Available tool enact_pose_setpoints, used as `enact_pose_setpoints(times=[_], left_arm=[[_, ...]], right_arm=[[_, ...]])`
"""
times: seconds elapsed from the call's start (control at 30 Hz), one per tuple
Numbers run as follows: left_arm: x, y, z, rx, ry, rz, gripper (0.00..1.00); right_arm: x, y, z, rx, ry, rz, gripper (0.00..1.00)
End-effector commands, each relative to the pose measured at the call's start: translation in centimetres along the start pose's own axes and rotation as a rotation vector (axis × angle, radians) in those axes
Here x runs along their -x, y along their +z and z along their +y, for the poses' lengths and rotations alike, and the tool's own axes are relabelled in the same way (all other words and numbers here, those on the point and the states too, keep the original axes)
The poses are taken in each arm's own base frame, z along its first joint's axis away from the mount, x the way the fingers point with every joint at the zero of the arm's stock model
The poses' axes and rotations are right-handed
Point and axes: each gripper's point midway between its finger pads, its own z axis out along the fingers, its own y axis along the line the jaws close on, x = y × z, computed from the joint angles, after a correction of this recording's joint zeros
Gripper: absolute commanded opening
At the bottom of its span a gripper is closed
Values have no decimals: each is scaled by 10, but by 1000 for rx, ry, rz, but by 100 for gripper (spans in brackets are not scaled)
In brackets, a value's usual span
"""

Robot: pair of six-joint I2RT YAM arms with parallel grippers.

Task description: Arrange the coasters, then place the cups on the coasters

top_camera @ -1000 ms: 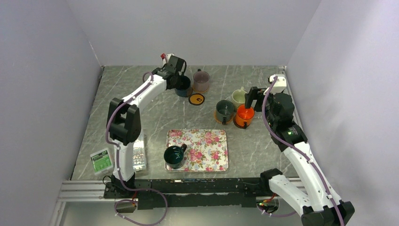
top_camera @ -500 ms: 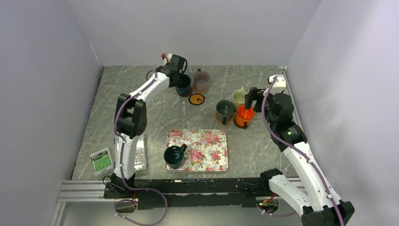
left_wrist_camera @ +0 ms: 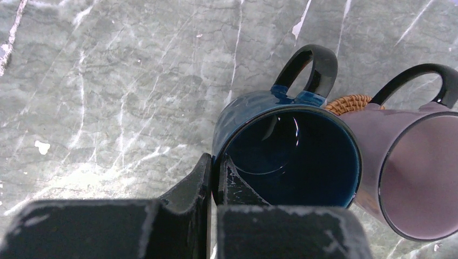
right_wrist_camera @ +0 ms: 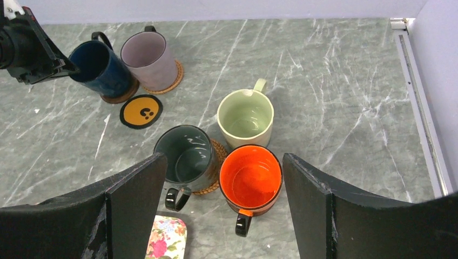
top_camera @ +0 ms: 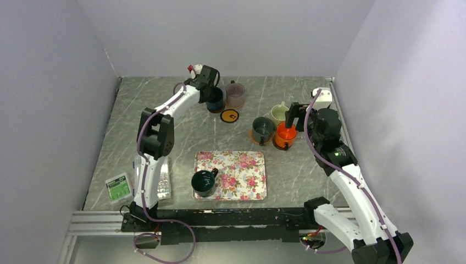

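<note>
Left elbow [top_camera: 156, 132] farther right, claw [left_wrist_camera: 213, 174] on navy cup [left_wrist_camera: 289, 156]; six cups [top_camera: 204, 182].

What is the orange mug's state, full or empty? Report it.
Empty. The right wrist view looks down into the orange mug and shows its bare orange bottom, with nothing visible inside.

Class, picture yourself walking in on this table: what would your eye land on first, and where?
The orange cup on the right side stands out first, then the floral tray near the front centre with a dark green cup on its left end. At the far side, the left pincer grips the navy cup by its rim.
</note>
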Motion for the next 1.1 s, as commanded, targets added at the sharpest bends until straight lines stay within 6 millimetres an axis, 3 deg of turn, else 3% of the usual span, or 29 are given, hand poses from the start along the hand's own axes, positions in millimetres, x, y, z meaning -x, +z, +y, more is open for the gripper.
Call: enact_pose_setpoints(times=[0.0, 0.37, 1.07], left_arm=[[42, -15, -27, -73, -119, -110, 3], [37, -11, -29, -74, -141, -97, 3], [45, -30, -28, -63, -106, -136, 3]], right_arm=[[3, 1, -2, -14, 14, -13, 83], [2, 2, -2, -15, 14, -10, 83], [-1, 3, -2, -15, 17, -1, 83]])
